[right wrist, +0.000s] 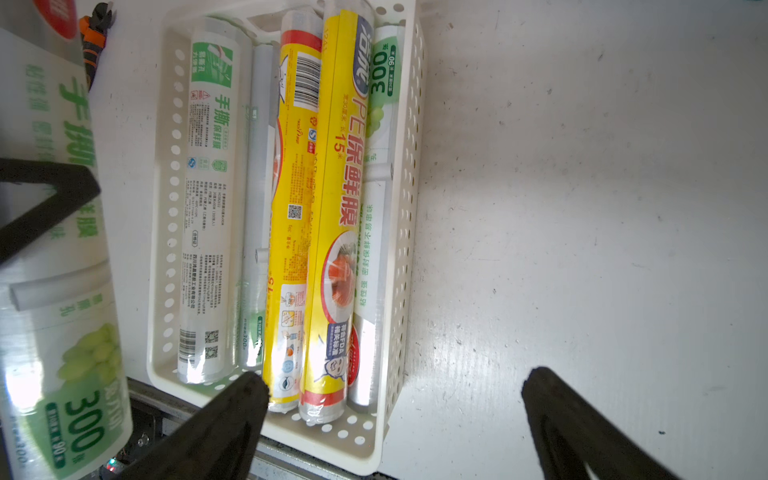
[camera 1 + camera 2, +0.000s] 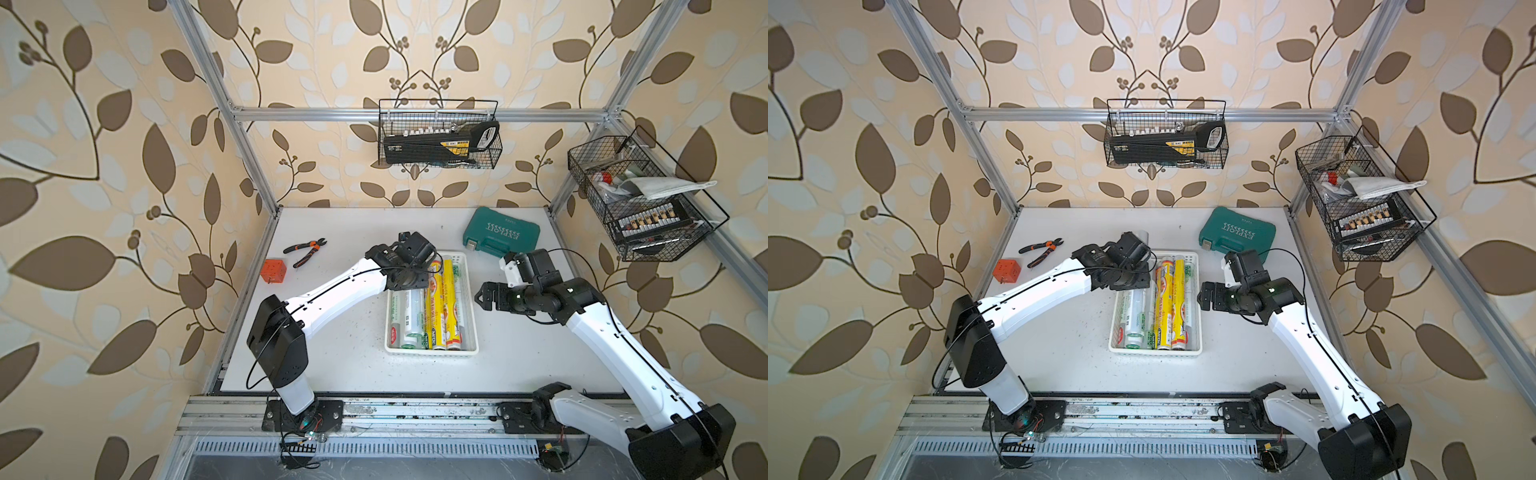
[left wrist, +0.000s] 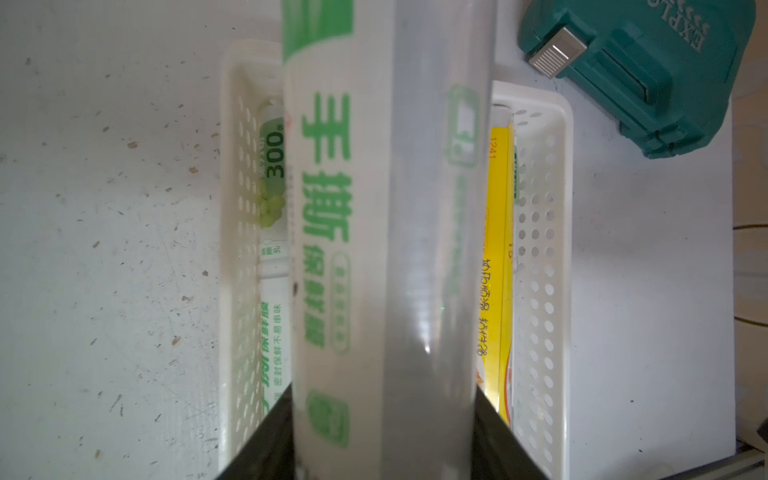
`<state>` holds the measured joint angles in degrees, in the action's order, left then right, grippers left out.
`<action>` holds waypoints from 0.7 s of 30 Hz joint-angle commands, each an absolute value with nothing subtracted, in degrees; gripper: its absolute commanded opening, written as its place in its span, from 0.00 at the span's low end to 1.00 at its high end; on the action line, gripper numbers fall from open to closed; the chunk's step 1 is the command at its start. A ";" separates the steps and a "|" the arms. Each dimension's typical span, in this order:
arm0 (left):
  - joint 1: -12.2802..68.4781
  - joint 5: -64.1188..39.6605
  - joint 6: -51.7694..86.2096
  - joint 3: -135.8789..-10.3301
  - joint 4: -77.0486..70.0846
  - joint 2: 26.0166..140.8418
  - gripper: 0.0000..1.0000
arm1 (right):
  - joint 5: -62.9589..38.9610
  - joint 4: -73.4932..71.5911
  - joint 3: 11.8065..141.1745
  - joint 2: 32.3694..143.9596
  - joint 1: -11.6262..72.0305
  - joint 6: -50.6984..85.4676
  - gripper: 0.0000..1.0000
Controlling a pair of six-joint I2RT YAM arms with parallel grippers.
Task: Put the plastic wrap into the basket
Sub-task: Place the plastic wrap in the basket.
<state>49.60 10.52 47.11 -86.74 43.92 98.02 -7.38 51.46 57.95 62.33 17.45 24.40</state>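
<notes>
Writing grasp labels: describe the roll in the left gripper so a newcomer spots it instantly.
Start at the white basket of rolls on the table. Over it, the left gripper clamps the held roll, lined up with the basket. White with green lettering like some neighbours, unlike the yellow rolls, it alone is held in the air.

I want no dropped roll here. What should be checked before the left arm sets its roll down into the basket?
1. Grip: left gripper shut on the held roll: ok.
2. Alignment: held roll runs along the walls of the basket: ok.
3. Free floor space among the rolls in the basket: cannot tell.
4. Path: right gripper open, empty, beside the basket and apart from it: ok.
5. Height of the held roll over those rolls: cannot tell.
</notes>
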 commanded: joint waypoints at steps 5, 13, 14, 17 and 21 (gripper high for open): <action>52.71 12.22 50.58 -91.55 39.89 102.95 0.41 | -8.00 51.85 56.57 61.83 17.23 25.05 0.99; 52.91 12.73 51.45 -90.71 40.00 105.11 0.41 | -7.78 51.90 56.09 61.57 17.23 24.96 0.99; 52.93 12.76 51.44 -90.47 39.92 105.21 0.41 | -7.76 51.93 56.11 61.62 17.23 24.94 0.99; 52.90 12.49 51.04 -90.35 40.17 105.77 0.41 | -7.85 51.76 55.91 61.69 17.23 24.96 0.99; 52.92 12.88 49.97 -91.08 41.14 107.16 0.41 | -7.78 51.76 55.73 61.77 17.23 24.96 0.99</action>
